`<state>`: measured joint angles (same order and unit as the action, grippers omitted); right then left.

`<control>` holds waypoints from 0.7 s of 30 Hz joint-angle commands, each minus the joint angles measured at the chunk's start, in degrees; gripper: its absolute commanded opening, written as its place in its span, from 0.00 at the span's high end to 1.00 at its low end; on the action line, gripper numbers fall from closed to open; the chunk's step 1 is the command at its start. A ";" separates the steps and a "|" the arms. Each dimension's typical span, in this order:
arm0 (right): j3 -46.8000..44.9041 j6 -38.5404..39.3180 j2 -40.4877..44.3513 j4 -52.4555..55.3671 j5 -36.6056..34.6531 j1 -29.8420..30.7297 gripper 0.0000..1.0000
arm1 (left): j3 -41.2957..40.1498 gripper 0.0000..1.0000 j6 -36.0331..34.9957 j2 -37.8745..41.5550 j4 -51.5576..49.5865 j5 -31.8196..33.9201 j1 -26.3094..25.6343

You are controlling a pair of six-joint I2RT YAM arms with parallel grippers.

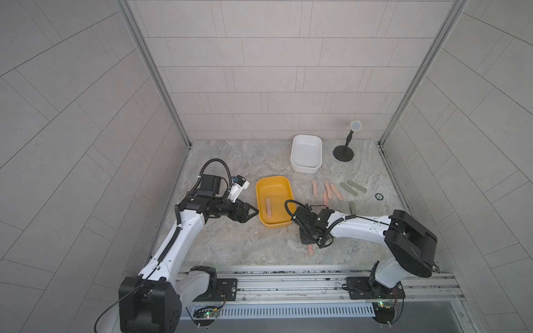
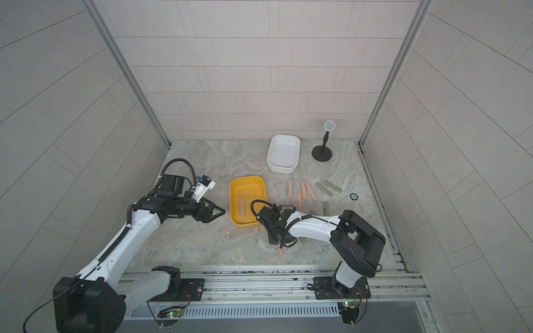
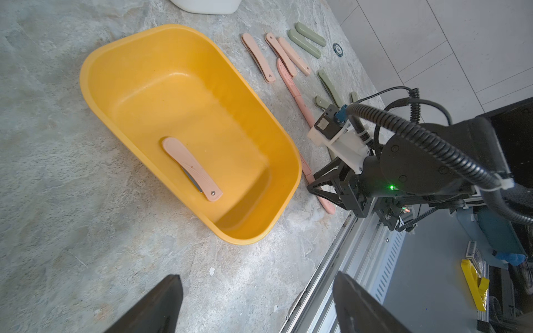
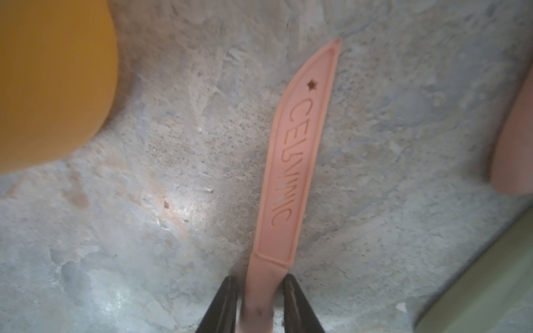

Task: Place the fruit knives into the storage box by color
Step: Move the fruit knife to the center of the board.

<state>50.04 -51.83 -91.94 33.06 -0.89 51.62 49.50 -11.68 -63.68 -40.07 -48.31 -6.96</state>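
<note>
Your right gripper is pinched on the narrow end of the long pink knife just beside the yellow box, left gripper wide and empty on its other side, so lift level, clear the rim, release by the folded pink knife inside.

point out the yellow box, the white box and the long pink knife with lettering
yellow box [image 1: 261, 201]: in a top view, on its side wall
white box [image 1: 306, 168]: in a top view, on its near outer wall
long pink knife [image 4: 284, 173]: right wrist view, on the lettered blade
</note>
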 commanded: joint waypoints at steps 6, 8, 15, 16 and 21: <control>0.82 3.36 -0.13 3.23 -0.50 -4.80 0.80 | 2.02 0.12 -2.16 -0.70 -1.67 0.11 -0.27; 1.70 4.81 -0.29 3.82 -0.50 -6.14 0.81 | 1.94 0.12 -2.09 -0.64 -1.63 0.19 -0.29; 5.94 10.23 -2.97 4.98 0.37 -11.66 0.81 | 2.03 0.12 -1.98 -0.69 -1.67 0.24 -0.31; 6.96 11.08 -3.78 5.14 0.49 -12.27 0.81 | 2.01 0.12 -1.99 -0.74 -1.67 0.19 -0.31; 12.34 14.55 -8.73 6.12 0.91 -14.53 0.80 | 2.02 0.12 -1.97 -1.03 -1.67 0.44 -0.29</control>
<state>59.92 -40.34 -98.76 36.93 0.10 37.85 50.15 -12.10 -64.36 -40.73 -47.75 -6.96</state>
